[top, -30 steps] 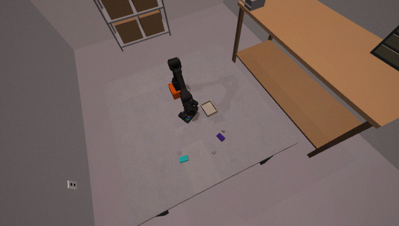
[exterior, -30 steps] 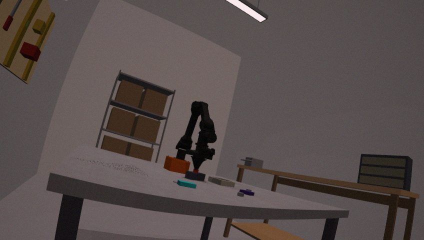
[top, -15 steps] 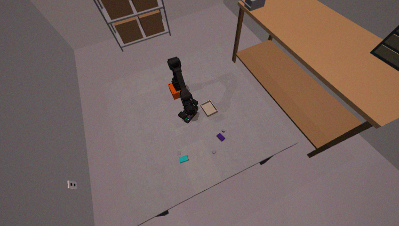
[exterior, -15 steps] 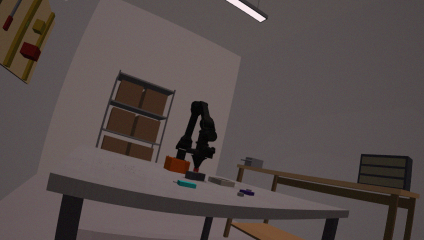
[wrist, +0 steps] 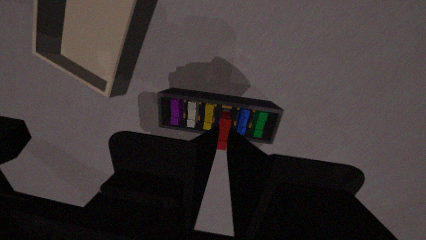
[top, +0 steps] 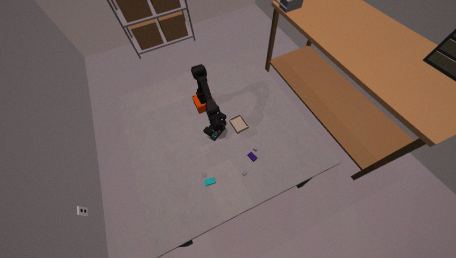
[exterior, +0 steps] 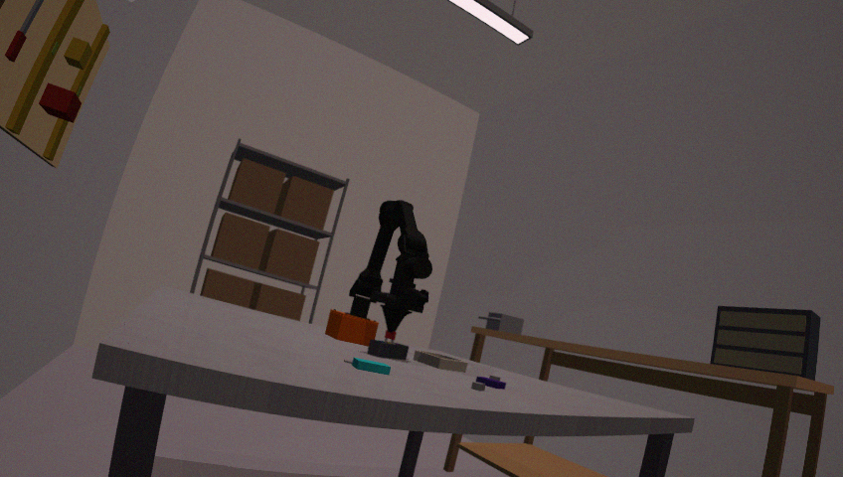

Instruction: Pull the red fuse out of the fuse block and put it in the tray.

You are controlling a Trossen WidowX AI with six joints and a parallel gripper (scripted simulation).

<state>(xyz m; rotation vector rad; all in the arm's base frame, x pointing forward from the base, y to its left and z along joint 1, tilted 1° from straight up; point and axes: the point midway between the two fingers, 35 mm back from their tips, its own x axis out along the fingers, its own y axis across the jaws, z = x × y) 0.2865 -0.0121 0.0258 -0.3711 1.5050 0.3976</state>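
My gripper [exterior: 390,332] [wrist: 223,132] is shut on the red fuse [exterior: 390,335] [wrist: 225,123]. The fuse hangs prongs down just above the dark fuse block [top: 215,138] [exterior: 387,350] [wrist: 200,94]; its prongs show over the block in the exterior view. An empty slot shows behind it in the wrist view. Purple [wrist: 175,111], white [wrist: 192,114] and yellow [wrist: 209,116] fuses sit left of that slot; blue [wrist: 243,121] and green [wrist: 260,124] fuses sit right. The beige tray [top: 243,129] [exterior: 452,364] [wrist: 126,70] holds nothing visible. The fingertips are hidden in the top view.
A cyan block [top: 209,181] [exterior: 371,366] and a purple block [top: 251,156] [exterior: 492,384] lie on the table, with small grey pieces near them. The orange arm base [top: 200,107] [exterior: 352,328] stands behind the fuse block.
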